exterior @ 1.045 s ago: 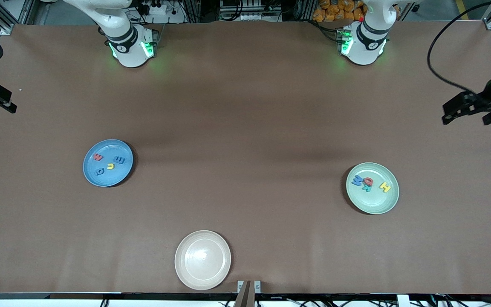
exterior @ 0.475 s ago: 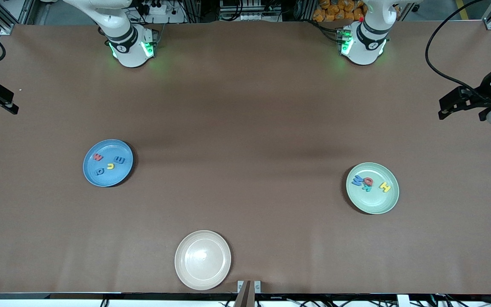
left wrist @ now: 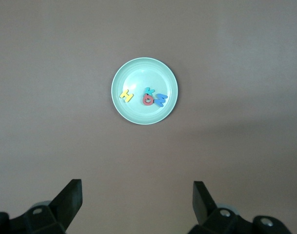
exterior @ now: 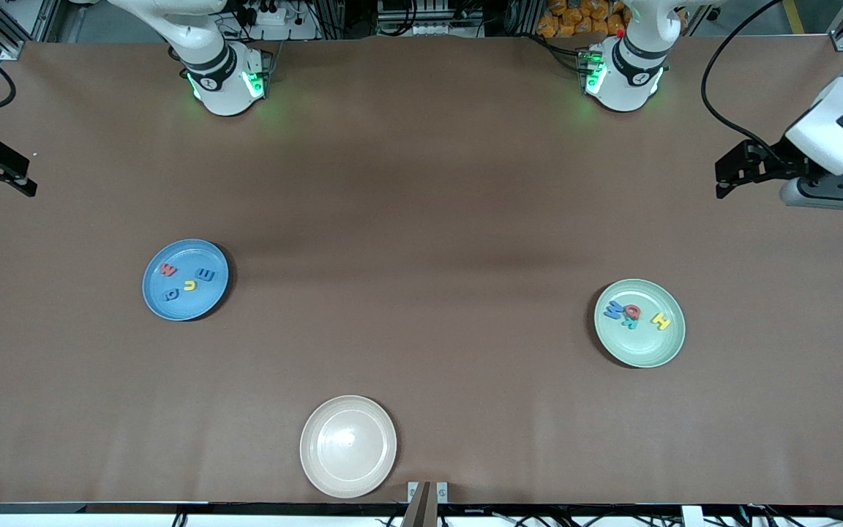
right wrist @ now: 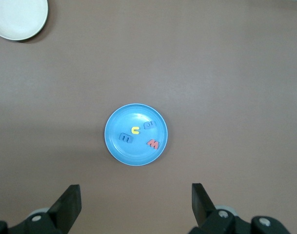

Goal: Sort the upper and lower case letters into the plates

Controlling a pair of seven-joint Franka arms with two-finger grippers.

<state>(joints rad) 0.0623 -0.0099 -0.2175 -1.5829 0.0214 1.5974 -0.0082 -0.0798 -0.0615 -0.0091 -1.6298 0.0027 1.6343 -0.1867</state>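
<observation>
Lying in plates (exterior: pixel 667 355), letters (exterior: pixel 635 315) well apart from fingers (left wrist: pixel 70 200).

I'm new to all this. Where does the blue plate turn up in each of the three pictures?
Front view: the blue plate lies toward the right arm's end of the table, four letters on it.
Left wrist view: not in it; only the green plate shows there.
Right wrist view: it sits mid-picture.
Shared landmark: the cream plate, nearest the front camera, also peeks into the right wrist view's corner.
</observation>
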